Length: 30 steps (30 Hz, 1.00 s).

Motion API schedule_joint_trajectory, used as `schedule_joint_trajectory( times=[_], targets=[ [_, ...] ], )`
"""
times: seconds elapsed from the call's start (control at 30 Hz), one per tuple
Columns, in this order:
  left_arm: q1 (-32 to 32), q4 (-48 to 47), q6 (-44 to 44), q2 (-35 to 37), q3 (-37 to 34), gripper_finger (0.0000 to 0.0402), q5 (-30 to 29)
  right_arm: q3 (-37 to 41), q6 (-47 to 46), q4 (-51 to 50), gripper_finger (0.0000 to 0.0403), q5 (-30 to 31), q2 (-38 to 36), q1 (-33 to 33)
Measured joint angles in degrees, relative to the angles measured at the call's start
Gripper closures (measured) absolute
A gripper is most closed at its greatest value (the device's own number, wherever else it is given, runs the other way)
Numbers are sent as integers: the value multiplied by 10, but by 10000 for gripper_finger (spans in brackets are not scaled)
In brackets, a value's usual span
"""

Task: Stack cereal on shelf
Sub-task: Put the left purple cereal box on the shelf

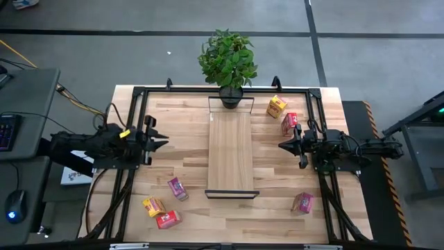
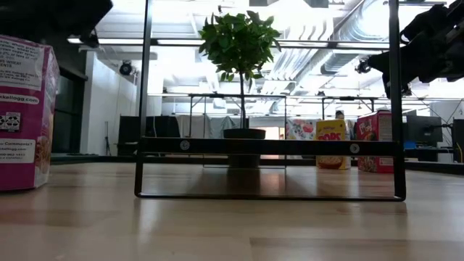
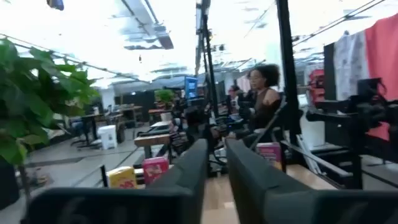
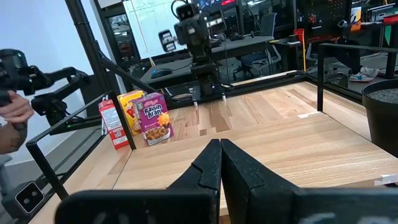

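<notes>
The shelf, a long light-wood board with a black frame, lies along the table's middle; the low view shows its frame. On the table's right rest a yellow box, a red box and a pink box. On the left rest a pink box, a yellow box and a red box. My left gripper hovers left of the shelf, empty, its fingers a narrow gap apart. My right gripper hovers right of the shelf, shut and empty.
A potted plant stands at the shelf's far end. A black tube frame runs around the table. A person sits in the room beyond, and a hand shows at the side. Bare wood lies between each gripper and the shelf.
</notes>
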<state>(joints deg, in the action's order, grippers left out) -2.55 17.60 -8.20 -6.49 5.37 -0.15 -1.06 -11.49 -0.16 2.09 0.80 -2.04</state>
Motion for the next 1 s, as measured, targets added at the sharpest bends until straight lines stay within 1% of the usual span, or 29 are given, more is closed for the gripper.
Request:
schedule_joint_trajectory(
  times=[0.07, 0.17, 0.27, 0.4, 0.43, 0.53, 0.67, 0.77, 0.83, 1.0],
  targets=[
    [-1, -15, 0, -38, 34, 284, 0, 0, 0, 0, 402, 0, 0, 0],
    [-7, -80, 14, -106, 107, 225, 15, 0, 0, 0, 402, 0, 0, 0],
    [-18, -183, 43, -180, 189, 177, 52, 0, 0, 0, 402, 0, 0, 0],
    [-40, -327, 52, -267, 299, 137, 114, 0, 0, 0, 402, 0, 0, 0],
    [-48, -357, 58, -286, 324, 132, 123, 0, 0, 0, 402, 1, 0, 0],
    [-80, -412, 93, -337, 382, 125, 131, 0, 0, 0, 402, 1, 0, 0],
    [-145, -460, 129, -401, 427, 125, 129, 0, 0, 0, 402, 3, 0, 0],
    [-207, -484, 150, -450, 439, 126, 105, 0, 0, 0, 402, 2, 0, 0],
    [-250, -484, 150, -482, 440, 126, 84, 0, 0, 0, 402, 2, 0, 0],
    [-334, -484, 107, -549, 440, 126, 12, 0, 0, 0, 402, 2, 0, 0]
  ],
)
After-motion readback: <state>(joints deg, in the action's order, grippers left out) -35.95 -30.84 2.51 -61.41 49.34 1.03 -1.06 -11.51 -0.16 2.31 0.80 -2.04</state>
